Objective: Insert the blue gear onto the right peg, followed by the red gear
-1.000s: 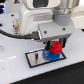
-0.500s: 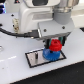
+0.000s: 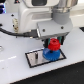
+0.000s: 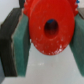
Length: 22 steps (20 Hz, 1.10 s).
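Red gear clamped between my claw's pads, I should centre its bore over the blue gear on the right peg, lowering straight.

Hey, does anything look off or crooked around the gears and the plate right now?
Nothing stands out. The blue gear lies flat on the plate, and the gripper holds the red gear just above it. In the wrist view the red gear sits evenly between the fingers. No spill or damage shows.
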Available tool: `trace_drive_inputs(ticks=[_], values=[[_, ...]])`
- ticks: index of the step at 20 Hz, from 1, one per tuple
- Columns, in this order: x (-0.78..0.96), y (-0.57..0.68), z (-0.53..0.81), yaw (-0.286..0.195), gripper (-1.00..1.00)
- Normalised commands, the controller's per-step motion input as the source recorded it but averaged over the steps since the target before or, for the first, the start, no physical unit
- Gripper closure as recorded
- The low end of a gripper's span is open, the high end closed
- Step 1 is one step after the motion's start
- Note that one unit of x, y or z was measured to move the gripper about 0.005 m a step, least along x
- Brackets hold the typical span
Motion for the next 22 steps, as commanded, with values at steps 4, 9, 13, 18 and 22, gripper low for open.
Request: trace_drive_inputs(ticks=[4, 9, 13, 18, 22], values=[[0.15, -0.05, -0.06, 0.0, 1.0], [0.08, -0.01, 0.21, 0.0, 1.0], [0.14, -0.04, 0.26, 0.0, 1.0], [0.18, -0.07, 0.05, 0.0, 1.0], [0.21, -0.1, -0.16, 0.0, 1.0]])
